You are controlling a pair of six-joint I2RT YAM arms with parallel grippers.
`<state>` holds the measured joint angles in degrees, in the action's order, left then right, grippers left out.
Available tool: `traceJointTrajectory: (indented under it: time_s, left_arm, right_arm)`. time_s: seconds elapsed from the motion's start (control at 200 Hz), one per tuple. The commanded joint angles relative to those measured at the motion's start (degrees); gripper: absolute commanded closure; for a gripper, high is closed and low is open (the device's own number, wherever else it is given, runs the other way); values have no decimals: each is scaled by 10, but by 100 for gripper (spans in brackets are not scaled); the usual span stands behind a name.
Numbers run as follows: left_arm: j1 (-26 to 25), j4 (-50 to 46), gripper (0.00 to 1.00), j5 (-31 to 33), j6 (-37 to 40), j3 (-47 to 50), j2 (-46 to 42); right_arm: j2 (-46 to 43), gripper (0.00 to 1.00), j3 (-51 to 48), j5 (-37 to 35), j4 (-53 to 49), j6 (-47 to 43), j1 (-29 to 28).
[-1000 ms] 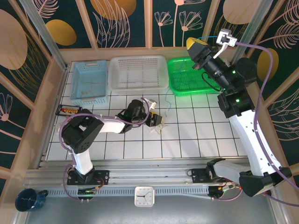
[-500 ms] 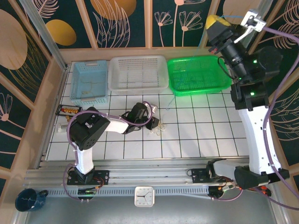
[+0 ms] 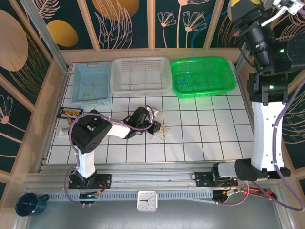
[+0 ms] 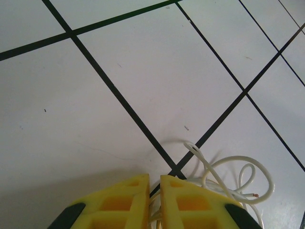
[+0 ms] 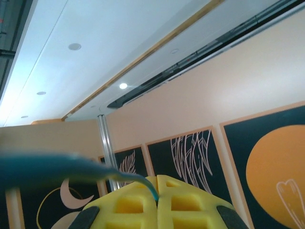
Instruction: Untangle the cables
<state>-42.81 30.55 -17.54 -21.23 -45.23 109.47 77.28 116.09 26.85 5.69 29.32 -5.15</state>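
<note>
- Cables (image 4: 233, 191): whitish loops lie in a small tangle on the tiled bench (image 3: 205, 138), near its middle.
- Left claw (image 4: 155, 180): narrowed to a slit and pinching strands of that tangle. Its arm lies low, reaching right across the bench.
- Right claw (image 5: 157, 181): closed on a thin blue wire (image 5: 62, 169), high above the bench's far right corner, arm upright.

Noted white tiles ruled by a black grid on the counter (image 3: 200, 138), together with a pale blue basket (image 3: 90, 83), a white basket (image 3: 141, 75) and a bright green basket (image 3: 202, 76). Recorded yellow moulding with black corners on the left tool (image 4: 155, 180) and on the right tool (image 5: 157, 179), off-white on the cables (image 4: 238, 176) and blue on the wire (image 5: 57, 169). Logged dark navy wall panels (image 3: 133, 36) patterned with peach leaf outlines and gold ovals.
</note>
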Motion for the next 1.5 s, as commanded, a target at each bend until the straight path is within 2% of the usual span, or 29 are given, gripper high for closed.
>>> traceJointTrajectory:
  time_s: [0.0,0.075,0.175,0.49,0.711,0.886,1.106,1.301,1.496]
  left_arm:
    - [-1,-19,87,-5,-5,19,7]
    - [0,-14,85,-6,-8,21,5]
    - [0,-14,78,-11,-16,19,-8]
    - [-1,-18,27,-15,-60,2,-108]
    - [0,-29,2,27,-91,-5,-189]
    - [3,-49,1,96,-105,-6,-248]
    - [21,-74,1,185,-142,-4,-303]
    - [50,-80,1,194,-175,-2,-332]
    - [63,-116,1,202,-166,-28,-345]
  right_arm:
    - [9,100,32,12,8,26,17]
    - [15,100,33,22,14,38,19]
    - [14,100,9,32,20,46,19]
    - [-30,100,-162,28,80,62,18]
    - [-21,100,-248,24,128,83,7]
    - [14,100,-259,8,147,76,-24]
    - [81,100,-229,-18,170,73,-51]
    - [156,100,-167,-49,173,59,-51]
    - [218,100,-98,-82,158,33,-47]
